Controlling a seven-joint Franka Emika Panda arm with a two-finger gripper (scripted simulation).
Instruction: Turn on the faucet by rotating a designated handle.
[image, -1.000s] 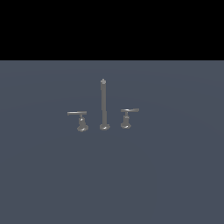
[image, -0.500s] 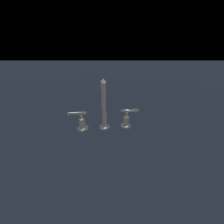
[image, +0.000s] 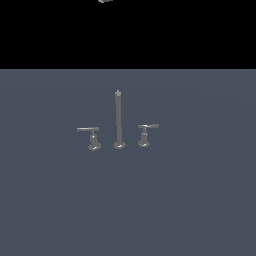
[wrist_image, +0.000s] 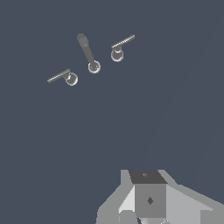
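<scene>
Handle (image: 146, 131): grey metal, tapered slanted lever, flared base | faucet (image: 118, 120): thin upright post | jaws: state unclear

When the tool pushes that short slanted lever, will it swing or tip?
Probably swings: the handle looks like rigid metal on a flared base planted on the surface. Its tapered lever is thin and smooth-looking, so the tool may slip off. Tipping seems unlikely.

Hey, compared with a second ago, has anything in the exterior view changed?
Only a small grey shape has appeared at the top edge, probably part of the arm; too little shows to be sure. The faucet and its handle look unmoved and untouched.
</scene>
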